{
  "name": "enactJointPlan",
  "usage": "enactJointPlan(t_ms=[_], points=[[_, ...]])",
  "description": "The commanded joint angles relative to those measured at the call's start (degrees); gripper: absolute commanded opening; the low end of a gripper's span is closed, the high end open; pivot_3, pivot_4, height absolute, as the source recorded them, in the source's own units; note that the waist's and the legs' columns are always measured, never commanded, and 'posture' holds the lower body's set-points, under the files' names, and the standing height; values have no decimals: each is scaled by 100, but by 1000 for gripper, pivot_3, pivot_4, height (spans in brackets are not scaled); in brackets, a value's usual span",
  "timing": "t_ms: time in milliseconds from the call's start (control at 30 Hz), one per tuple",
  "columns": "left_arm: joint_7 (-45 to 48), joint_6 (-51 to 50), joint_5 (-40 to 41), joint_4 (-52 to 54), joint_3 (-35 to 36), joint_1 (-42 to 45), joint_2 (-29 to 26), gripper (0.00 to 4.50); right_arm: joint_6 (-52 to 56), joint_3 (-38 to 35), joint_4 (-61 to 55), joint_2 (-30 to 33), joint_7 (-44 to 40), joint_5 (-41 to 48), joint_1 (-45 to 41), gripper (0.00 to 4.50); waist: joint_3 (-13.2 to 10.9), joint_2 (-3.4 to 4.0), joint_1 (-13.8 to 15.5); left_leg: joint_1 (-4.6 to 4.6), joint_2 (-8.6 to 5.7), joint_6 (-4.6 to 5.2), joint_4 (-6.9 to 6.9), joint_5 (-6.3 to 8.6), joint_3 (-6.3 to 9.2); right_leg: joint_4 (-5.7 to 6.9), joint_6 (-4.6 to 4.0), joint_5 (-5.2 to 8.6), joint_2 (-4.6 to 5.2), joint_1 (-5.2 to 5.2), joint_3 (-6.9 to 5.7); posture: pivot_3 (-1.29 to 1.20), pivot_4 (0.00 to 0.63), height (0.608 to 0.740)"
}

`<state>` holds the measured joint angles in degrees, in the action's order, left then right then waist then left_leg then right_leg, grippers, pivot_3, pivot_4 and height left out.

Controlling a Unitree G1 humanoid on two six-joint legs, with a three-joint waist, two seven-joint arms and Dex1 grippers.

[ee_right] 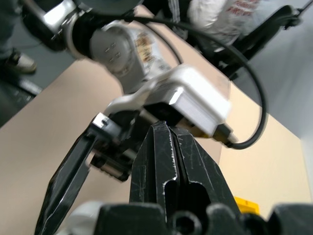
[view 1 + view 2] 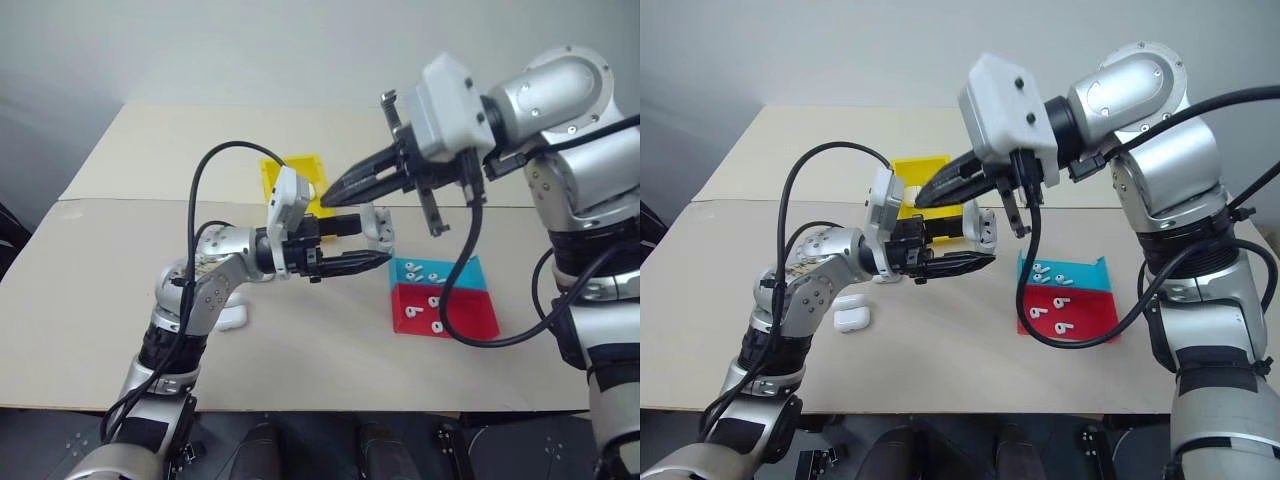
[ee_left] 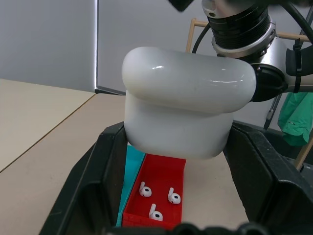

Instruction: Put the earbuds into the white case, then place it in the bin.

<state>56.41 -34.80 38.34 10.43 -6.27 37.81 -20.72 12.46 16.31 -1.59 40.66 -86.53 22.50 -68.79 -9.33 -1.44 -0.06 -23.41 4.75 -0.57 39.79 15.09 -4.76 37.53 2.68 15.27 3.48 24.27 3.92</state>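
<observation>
My left gripper (image 2: 362, 243) pinches the white case (image 3: 183, 103) between its two fingers, held up over the table (image 2: 100, 290) just left of the blue tray (image 2: 468, 270) and red tray (image 2: 470, 312). My right gripper (image 2: 330, 190) is pressed together just above it. Earbuds (image 2: 1052, 272) lie in both trays. Yellow bin (image 2: 275, 172) sits behind. Two spare cases (image 2: 852, 316) lie beside my left arm.
</observation>
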Motion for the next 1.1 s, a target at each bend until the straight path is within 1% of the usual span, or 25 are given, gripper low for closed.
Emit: enactJointPlan(t_ms=[33, 167, 400, 500, 567, 633, 700, 833, 967, 1100], points=[[-105, 167, 46, 269, 166, -15, 45, 2770, -407, -172, -5, 191, -338, -148, 103, 20, 0, 0, 5, 0, 0, 0, 0, 0, 0, 1, 0, 0, 0, 1, 0, 0, 150, 740], [-173, 144, 81, 354, 212, -70, 13, 2770, -347, -409, -77, 445, -391, -61, 258, 20, 0, 0, 11, 2, 1, 0, 0, 0, 0, 4, 0, 0, -1, 1, 1, 0, 150, 740], [-268, 84, 135, 501, 296, -176, -22, 2770, 80, -749, -350, 765, -86, 68, 698, 20, 0, 0, 19, 4, 1, 0, -1, 0, -1, 3, 0, 0, 0, 0, 1, 0, 150, 740], [-344, 87, 132, 498, 333, -170, -11, 2770, 320, -963, -524, 759, 251, 149, 935, 20, 0, 0, 20, 4, 0, 0, 2, 0, -1, 3, 0, 0, 0, -1, 2, 0, 150, 740], [-535, 93, 103, 478, 399, -153, 35, 2770, 751, -1271, -610, 693, 693, 392, 1061, 20, 0, 0, 22, 4, 0, 0, 2, 0, -1, 5, 0, 0, 0, -1, 2, 0, 150, 740], [-790, 138, 22, 455, 488, -145, 100, 2770, 1421, -1667, -728, 640, 1214, 795, 1134, 20, 0, 0, 21, 5, 0, 0, 1, 0, 0, 6, 0, 0, 0, -1, 2, 0, 150, 740], [-1175, 165, -78, 416, 629, -96, 191, 2770, 2104, -2076, -855, 612, 1710, 1231, 1274, 20, 0, 0, 35, 4, 0, 0, 2, 0, 0, 6, 0, 0, 1, -1, 3, 0, 150, 740], [-2368, 161, -342, 340, 1044, 83, 474, 2770, 3385, -2757, -1323, 787, 2435, 2060, 1872, 20, 0, -1, 90, 3, 0, 0, 0, 0, 2, 1, 0, 0, 1, -4, 1, 0, 150, 740], [-3562, 171, -907, 6, 1290, 315, 723, 2770, 4329, -2890, -1947, 954, 3312, 2307, 2326, 20, 0, -1, 83, 2, -3, 1, 1, 0, 2, 1, 1, -1, 5, -5, 2, 0, 150, 740], [-4380, 182, -1533, -580, 1181, 563, 968, 2770, 4700, -2798, -2418, 742, 4317, 2155, 2538, 20, 0, -2, 54, 6, -3, 0, 0, 0, 3, 6, 1, -1, 4, -4, 4, 0, 150, 740]])
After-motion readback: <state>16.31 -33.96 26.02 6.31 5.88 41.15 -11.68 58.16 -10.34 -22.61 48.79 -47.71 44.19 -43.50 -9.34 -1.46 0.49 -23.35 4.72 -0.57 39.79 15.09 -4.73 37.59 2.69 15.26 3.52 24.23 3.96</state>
